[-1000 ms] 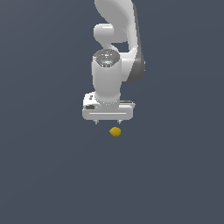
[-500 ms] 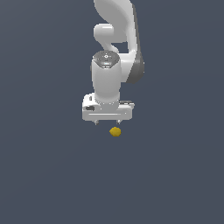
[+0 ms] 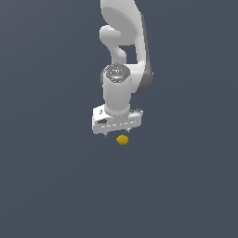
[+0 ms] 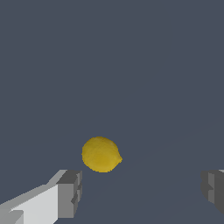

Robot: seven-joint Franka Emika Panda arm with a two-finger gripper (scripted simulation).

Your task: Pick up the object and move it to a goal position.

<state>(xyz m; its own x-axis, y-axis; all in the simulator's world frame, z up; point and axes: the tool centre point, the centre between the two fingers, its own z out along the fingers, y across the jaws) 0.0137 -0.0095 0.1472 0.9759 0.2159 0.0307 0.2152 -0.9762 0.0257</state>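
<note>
The object is a small mustard-yellow, lemon-like ball (image 3: 122,140) lying on the flat grey floor, just below the white gripper (image 3: 117,134) in the exterior view. The gripper points down above it with its jaws wide apart and nothing between them. In the wrist view the ball (image 4: 101,154) lies beyond the gap, closer to one grey fingertip (image 4: 70,194) than to the other (image 4: 213,188). The gripper (image 4: 141,191) does not touch it.
The white arm (image 3: 124,51) rises from the gripper to the top of the exterior view. The plain grey floor (image 3: 56,186) surrounds the ball on all sides.
The arm has shifted slightly; the gripper sits a little lower and closer over the ball. The ball has not moved.
</note>
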